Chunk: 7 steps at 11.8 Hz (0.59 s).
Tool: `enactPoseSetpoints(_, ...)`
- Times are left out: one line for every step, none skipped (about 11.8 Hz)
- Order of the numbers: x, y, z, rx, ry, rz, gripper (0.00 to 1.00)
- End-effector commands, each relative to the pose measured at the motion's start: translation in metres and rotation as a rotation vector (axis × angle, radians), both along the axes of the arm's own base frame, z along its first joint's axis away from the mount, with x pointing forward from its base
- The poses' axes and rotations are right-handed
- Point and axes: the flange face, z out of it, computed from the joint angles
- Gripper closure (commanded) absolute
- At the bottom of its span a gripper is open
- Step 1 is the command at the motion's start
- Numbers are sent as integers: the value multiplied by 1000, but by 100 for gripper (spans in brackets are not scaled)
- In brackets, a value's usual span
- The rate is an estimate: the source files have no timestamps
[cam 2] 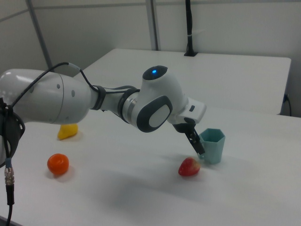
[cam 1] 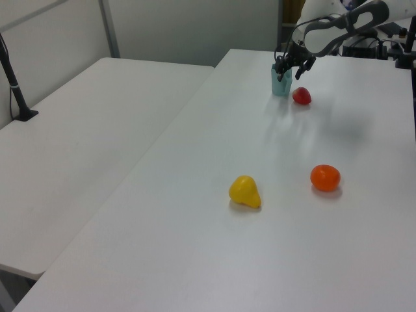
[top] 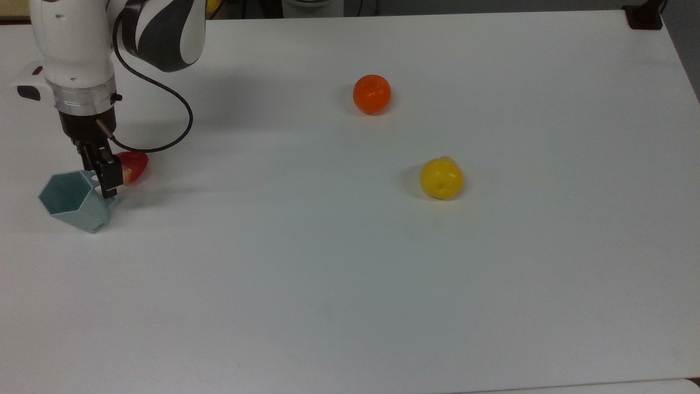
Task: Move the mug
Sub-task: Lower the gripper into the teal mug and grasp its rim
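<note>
The mug [top: 74,200] stands upright on the counter [top: 350,273] at the top view's far left, not yet moved; gripping, lifting and carrying remain. The pincer [top: 105,178] hangs at the mug's handle side, just left of the red fruit [top: 133,166], apparently straddling the handle; it is still spread, not yet pinching

At the top view's left, the gripper [top: 104,178] is at the mug's [top: 74,201] handle; a strawberry [top: 133,166] lies just beside.
</note>
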Motion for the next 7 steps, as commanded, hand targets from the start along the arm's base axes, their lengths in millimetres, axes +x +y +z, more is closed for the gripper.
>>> enactPoseSetpoints(3,1,-2,-46,2,20,33)
enactPoseSetpoints(3,1,-2,-48,3,21,34)
enactPoseSetpoints(3,1,-2,-48,3,21,36)
enactPoseSetpoints(3,1,-2,-49,3,22,37)
enactPoseSetpoints(3,1,-3,-48,5,22,38)
enactPoseSetpoints(3,3,-3,-48,5,23,39)
enactPoseSetpoints(3,4,-4,-48,6,25,40)
